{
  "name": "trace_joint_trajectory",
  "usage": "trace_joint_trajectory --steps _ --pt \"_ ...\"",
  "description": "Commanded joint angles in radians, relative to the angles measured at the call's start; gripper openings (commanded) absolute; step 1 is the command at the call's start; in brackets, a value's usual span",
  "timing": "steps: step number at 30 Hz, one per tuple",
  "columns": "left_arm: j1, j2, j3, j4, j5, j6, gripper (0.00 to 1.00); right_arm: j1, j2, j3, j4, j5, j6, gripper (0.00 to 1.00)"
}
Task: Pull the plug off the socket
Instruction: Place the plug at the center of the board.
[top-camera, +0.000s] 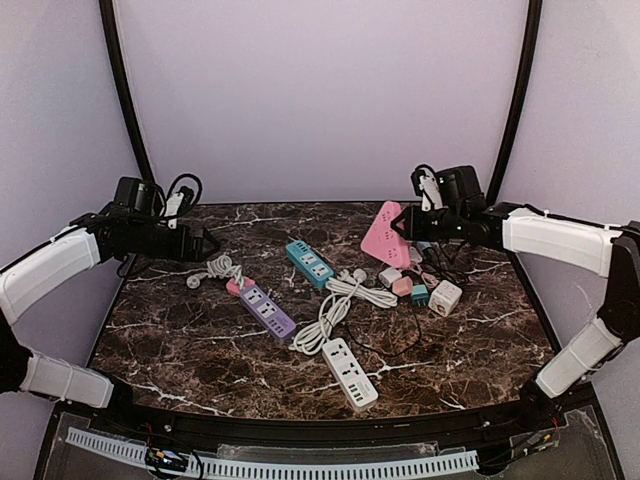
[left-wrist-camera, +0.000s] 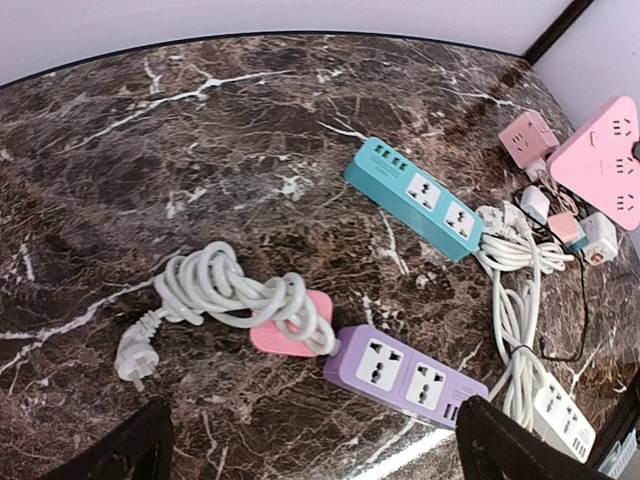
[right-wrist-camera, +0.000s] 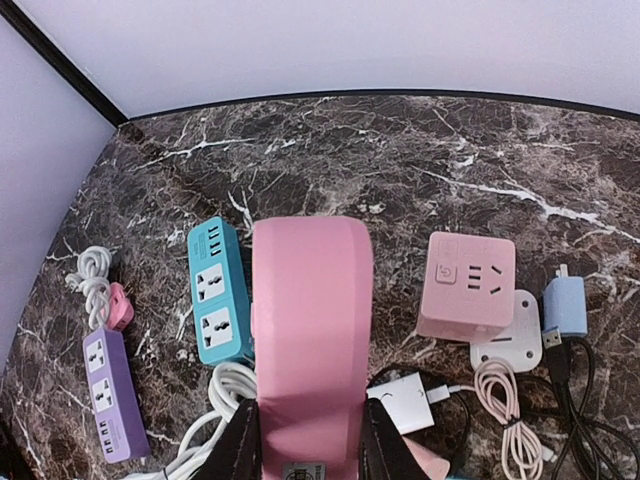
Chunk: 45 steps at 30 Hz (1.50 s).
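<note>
My right gripper is shut on the edge of a pink triangular socket, which it holds tilted up off the marble table at the back right. My left gripper hangs open over the left side of the table, its fingers apart and empty. Just ahead of it lies a purple power strip. Its coiled white cord lies over a pink block and ends in a white plug lying loose on the table.
A teal power strip and a white strip with a bundled cord lie mid-table. A pink cube socket, a blue charger, small adapters and thin cables cluster under the right arm.
</note>
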Motion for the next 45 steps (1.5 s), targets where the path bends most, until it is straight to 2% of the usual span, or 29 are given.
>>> trace_joint_trajectory --steps 1,10,23,26,28,31,40,45 --pt "0.083 -0.029 -0.032 0.035 0.043 -0.017 0.99 -0.027 0.062 0.036 0.198 -0.072 0.018 0.00" --pt "0.129 -0.081 -0.051 0.036 -0.014 -0.003 0.99 -0.041 0.193 0.007 0.399 -0.106 0.060 0.00" --pt "0.139 -0.087 -0.058 0.029 -0.027 -0.003 0.99 -0.041 0.363 0.044 0.466 -0.131 0.107 0.00" --pt "0.139 -0.088 -0.059 0.029 -0.029 -0.003 0.99 -0.041 0.377 0.037 0.461 -0.137 0.112 0.11" --pt "0.140 -0.090 -0.061 0.030 -0.031 -0.002 0.99 -0.041 0.369 0.019 0.468 -0.127 0.116 0.31" --pt "0.140 -0.093 -0.063 0.031 -0.033 0.001 0.99 -0.042 0.350 -0.010 0.481 -0.110 0.113 0.48" --pt "0.141 -0.096 -0.070 0.037 -0.040 0.003 0.99 -0.039 0.263 -0.059 0.468 -0.087 0.082 0.73" --pt "0.140 -0.113 -0.078 0.047 -0.073 0.003 0.99 -0.037 0.168 -0.123 0.457 -0.039 0.054 0.79"
